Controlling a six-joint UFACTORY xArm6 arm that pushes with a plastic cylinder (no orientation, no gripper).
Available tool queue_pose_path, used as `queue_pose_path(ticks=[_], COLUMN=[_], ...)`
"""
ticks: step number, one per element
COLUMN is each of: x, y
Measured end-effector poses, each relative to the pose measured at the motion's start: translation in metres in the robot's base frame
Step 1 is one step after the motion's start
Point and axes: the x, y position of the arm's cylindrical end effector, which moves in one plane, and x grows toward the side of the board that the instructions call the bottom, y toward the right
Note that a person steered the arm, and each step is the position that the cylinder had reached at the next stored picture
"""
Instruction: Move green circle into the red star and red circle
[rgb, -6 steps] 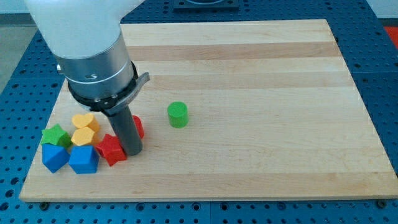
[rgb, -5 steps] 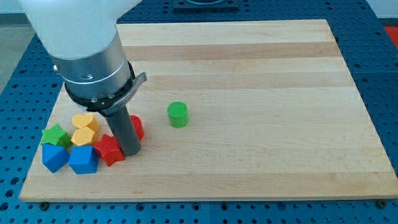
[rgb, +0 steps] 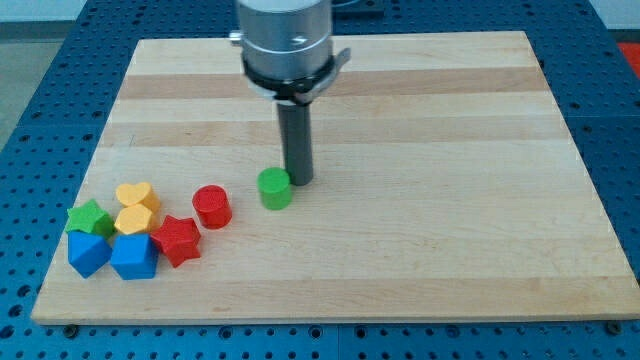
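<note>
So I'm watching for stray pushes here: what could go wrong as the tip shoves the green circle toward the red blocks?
My tip touches the green circle block off-centre, at its upper right, so it may slip aside. Hitting the red circle block could knock it away from the red star block.

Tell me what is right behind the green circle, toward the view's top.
My tip stands just behind the green circle, at its upper right edge, seemingly touching it. The rod covers a strip of the wooden board behind it; nothing else shows there.
</note>
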Motion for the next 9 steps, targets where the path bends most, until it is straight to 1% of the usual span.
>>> queue_pose_path(ticks=[1,3,5,6,7,8,9], x=[0.013,0.02,0.024,0.018,0.053,0.067,0.055], y=[-0.018,-0.047,-0.046,-0.02,0.007,0.01,-0.003])
